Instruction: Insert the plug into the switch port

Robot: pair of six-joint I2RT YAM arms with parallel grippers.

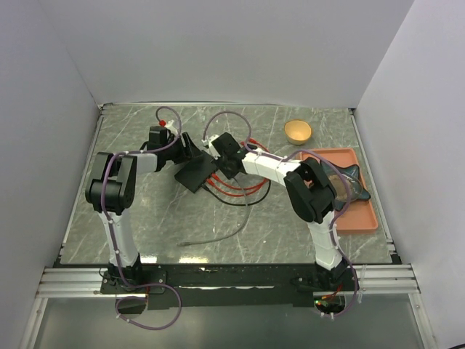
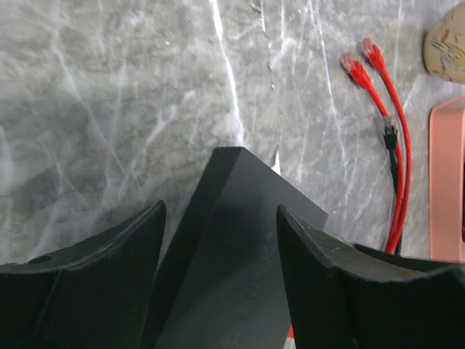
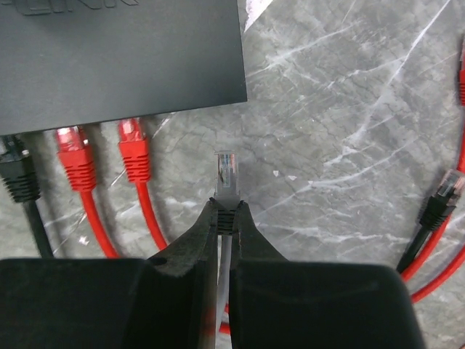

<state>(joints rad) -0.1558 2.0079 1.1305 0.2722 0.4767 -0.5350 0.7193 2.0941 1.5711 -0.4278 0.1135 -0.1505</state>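
On the counter (image 1: pixel 145 218), right pincer (image 3: pixel 226 212) is clamped on the plug (image 3: pixel 226 173), axis pointing 12 o'clock; switch (image 3: pixel 116 58) edge lies just beyond, 11 to 12 o'clock. Left pincer (image 2: pixel 221 211) straddles the switch, part open.

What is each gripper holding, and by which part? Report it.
Right gripper: the grey cable's plug, pinched at its rear, behind the clear tip. Left gripper: it straddles the black switch; it does not grip it yet.

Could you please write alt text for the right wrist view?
The right gripper, jaws shut, holds a clear plug short of the edge of the black switch. Two red plugs and a black plug meet that edge to its left.
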